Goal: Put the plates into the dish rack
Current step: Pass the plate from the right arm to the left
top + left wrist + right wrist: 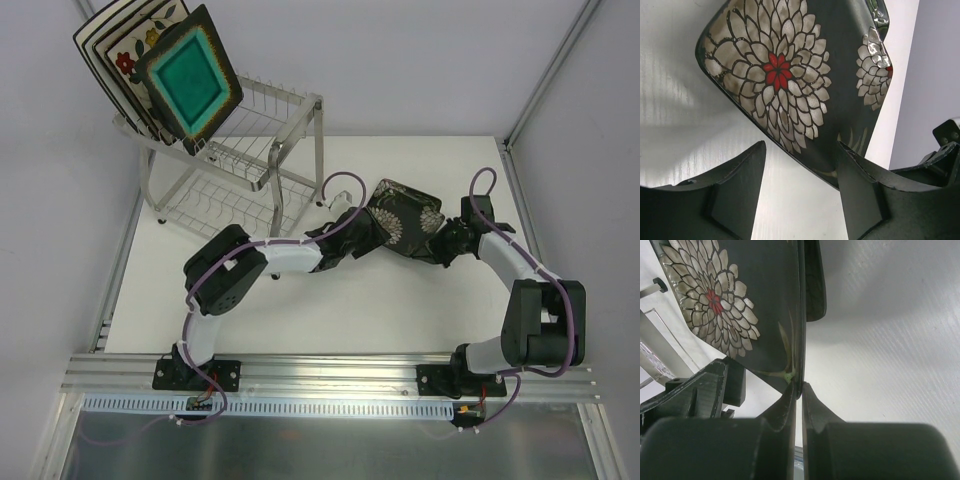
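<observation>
White worktop [300, 320]: nothing loose lying on it that I can see.

Dish rack [319, 140] at far left corner, two-tier silver wire. Upper tier holds a leaning stack: teal-centred plate [190, 85] in front, cream flowered plate [128, 60] behind it, more rims behind that, count unclear. Free slots on the upper tier to the right of the teal one; lower tier looks bare.

Last one out: dark plate [405, 215], mid-worktop, well right of the rack, between the two arms. Square with rounded corners, glossy dark glaze, big white chrysanthemum blooms with red centres, thin raised rim. It's up on edge and tilted. Can't tell if a corner touches the worktop.

Right tool [799, 387]: clenched on the plate's rim, thin pinch at the very edge, carrying it.

Left tool [800, 155]: jaws apart, astride the plate's lower corner, not clamped. One finger looks close to or on the rim, the other is clear.

Read: handover, right to left, since the rack sits on the left arm's side. Next: left needs a deep, square bite on the rim before right lets go. Glaze looks slick and a corner grip will want to pivot. Then carry it upright and drop it into a free slot beside the teal plate.
</observation>
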Controlling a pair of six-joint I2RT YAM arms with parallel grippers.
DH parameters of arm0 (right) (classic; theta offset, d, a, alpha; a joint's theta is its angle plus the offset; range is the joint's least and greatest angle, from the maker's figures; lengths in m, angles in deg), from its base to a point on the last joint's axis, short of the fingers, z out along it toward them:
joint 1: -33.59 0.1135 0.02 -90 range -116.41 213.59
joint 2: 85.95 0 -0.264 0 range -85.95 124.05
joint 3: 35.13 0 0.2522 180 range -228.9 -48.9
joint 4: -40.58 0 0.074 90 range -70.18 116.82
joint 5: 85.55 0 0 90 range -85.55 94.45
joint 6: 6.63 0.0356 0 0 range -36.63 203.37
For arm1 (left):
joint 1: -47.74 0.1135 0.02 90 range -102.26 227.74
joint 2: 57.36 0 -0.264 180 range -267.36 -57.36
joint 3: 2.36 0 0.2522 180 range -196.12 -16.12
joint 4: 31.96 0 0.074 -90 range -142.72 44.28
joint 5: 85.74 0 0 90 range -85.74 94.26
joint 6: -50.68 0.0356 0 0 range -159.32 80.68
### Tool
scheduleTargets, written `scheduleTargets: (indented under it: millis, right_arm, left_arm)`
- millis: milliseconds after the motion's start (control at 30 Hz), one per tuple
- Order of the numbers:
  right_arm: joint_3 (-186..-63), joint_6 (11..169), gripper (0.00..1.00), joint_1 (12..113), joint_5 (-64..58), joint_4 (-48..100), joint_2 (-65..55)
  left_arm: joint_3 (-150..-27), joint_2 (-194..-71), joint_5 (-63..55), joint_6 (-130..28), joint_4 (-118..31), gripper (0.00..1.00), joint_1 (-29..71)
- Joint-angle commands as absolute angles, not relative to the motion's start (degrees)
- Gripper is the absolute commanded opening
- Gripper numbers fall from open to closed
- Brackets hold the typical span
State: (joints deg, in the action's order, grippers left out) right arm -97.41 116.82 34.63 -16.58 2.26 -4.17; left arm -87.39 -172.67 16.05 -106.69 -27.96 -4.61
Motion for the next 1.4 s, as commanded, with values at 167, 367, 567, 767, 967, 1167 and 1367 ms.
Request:
scheduleTargets:
  millis: [167,367,567,767,967,1167,1367]
  right_arm:
    - [-96.27,117.03,0.01,34.65,-20.86,2.83,-6.85]
    - [-95.48,117.73,0.01,34.65,-21.65,2.83,-8.16]
    - [-94.86,117.82,0.02,34.82,-22.00,2.92,-9.39]
    - [-94.16,117.29,0.08,35.09,-22.00,2.39,-10.53]
    - [-94.60,114.57,0.22,35.09,-20.25,0.20,-12.38]
    - [-95.83,111.85,0.45,35.17,-18.31,-2.61,-15.37]
    - [-100.12,107.28,0.66,35.09,-14.72,-7.88,-19.94]
  left_arm:
    - [-89.51,-175.40,14.63,-110.68,-23.75,0.51,-3.14]
    - [-88.37,-176.45,14.81,-112.96,-20.94,0.47,-3.06]
    - [-86.09,-176.28,16.56,-114.11,-16.54,0.30,-3.06]
    - [-84.86,-175.76,16.83,-114.90,-13.99,0.11,-3.14]
    - [-80.82,-174.09,16.83,-115.69,-9.96,0.00,-3.06]
    - [-77.48,-171.45,16.22,-115.08,-5.03,0.00,-3.14]
    - [-75.72,-167.76,15.77,-111.13,-2.74,0.00,-3.50]
